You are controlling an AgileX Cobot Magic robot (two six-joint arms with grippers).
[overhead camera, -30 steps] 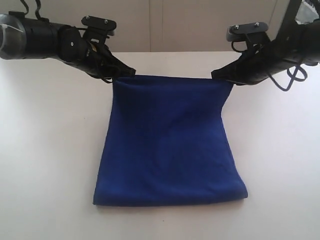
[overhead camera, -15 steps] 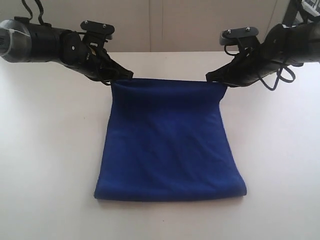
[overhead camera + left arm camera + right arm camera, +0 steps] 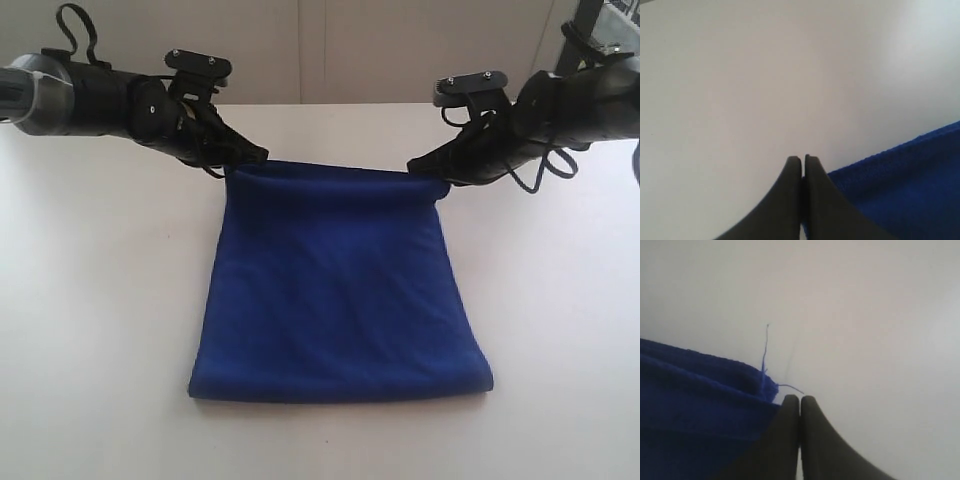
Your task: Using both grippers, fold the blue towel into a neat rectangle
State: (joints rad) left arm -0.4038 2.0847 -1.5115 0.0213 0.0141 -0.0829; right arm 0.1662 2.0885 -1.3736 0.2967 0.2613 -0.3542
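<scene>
tabletop (image 3: 100, 300): blue towel (image 3: 335, 290) corners pinched by left hand (image 3: 255, 155), right hand (image 3: 415, 167).

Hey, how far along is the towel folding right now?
Done: the blue towel already lies doubled on the table, with a rounded fold along the edge nearest the exterior camera. In hand: the left claw and right claw are each shut on a far corner of the upper layer. Left: lay that edge down, let go, and probably fold again for a neat rectangle.
</scene>
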